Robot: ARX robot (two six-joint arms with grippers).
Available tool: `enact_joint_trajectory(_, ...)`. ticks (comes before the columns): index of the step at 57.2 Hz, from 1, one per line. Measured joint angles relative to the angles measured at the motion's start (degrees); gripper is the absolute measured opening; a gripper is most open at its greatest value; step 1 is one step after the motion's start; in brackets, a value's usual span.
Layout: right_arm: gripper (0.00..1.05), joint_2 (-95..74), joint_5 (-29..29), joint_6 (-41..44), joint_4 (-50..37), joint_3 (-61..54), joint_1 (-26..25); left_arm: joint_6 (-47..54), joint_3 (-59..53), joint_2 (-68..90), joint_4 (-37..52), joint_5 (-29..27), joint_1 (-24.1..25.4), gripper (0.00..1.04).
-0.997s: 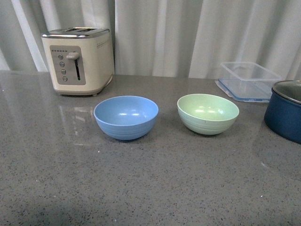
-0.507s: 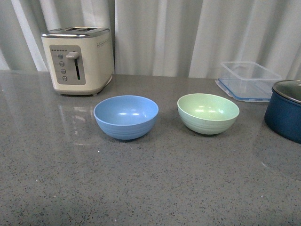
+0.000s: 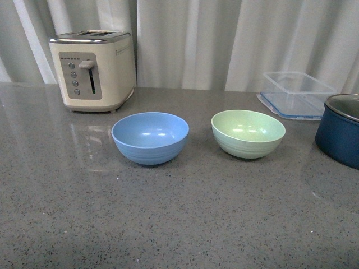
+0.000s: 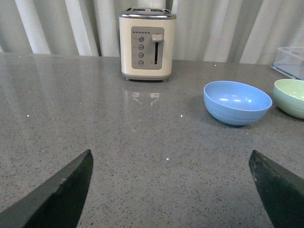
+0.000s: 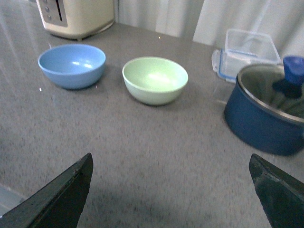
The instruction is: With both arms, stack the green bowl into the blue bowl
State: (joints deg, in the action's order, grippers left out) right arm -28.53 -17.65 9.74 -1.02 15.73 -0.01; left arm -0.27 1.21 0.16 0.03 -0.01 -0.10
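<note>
The right hand (image 5: pixel 170 155) is spread wide and empty, well back from both bowls, and the left hand (image 4: pixel 170 152) likewise. In the front view the green bowl (image 3: pixel 248 133) sits upright on the tabletop (image 3: pixel 179 224) right of centre. The blue bowl (image 3: pixel 150 137) is left of centre, near but apart. Best, I judge, is to pinch the green rim with the right hand, steady the blue bowl with the left, and avoid the navy pot (image 3: pixel 339 131) at the right edge.

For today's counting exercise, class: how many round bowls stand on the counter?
2. The blue bowl stands in front of the toaster. The green bowl stands apart to its right, nearer the clear container. Nothing seems to hide another.
</note>
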Motion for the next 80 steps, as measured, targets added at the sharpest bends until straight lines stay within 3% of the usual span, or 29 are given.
enact_joint_trajectory(7, 0.95, -18.9, 0.9, -3.6, -0.5, 13.7, 3.7, 0.0, 0.0, 0.0, 0.0, 0.0, 0.0, 0.98)
enact_joint_trajectory(18, 0.95, -48.0, 3.3, -16.6, 12.6, 41.6, 6.9, 0.0, 0.0, 0.0, 0.0, 0.0, 0.0, 0.98)
enact_joint_trajectory(27, 0.95, -65.8, 9.8, -24.3, 20.6, 57.9, 8.0, 0.0, 0.0, 0.0, 0.0, 0.0, 0.0, 0.98)
enact_joint_trajectory(44, 0.95, -79.0, 18.0, -27.1, 23.5, 66.9, 10.0, 0.0, 0.0, 0.0, 0.0, 0.0, 0.0, 0.98)
enact_joint_trajectory(65, 0.95, -85.8, 22.5, -28.3, 23.5, 70.1, 10.3, 0.0, 0.0, 0.0, 0.0, 0.0, 0.0, 0.98)
enact_joint_trajectory(80, 0.59, -89.9, 24.3, -29.7, 23.8, 71.8, 9.9, 0.0, 0.0, 0.0, 0.0, 0.0, 0.0, 0.98)
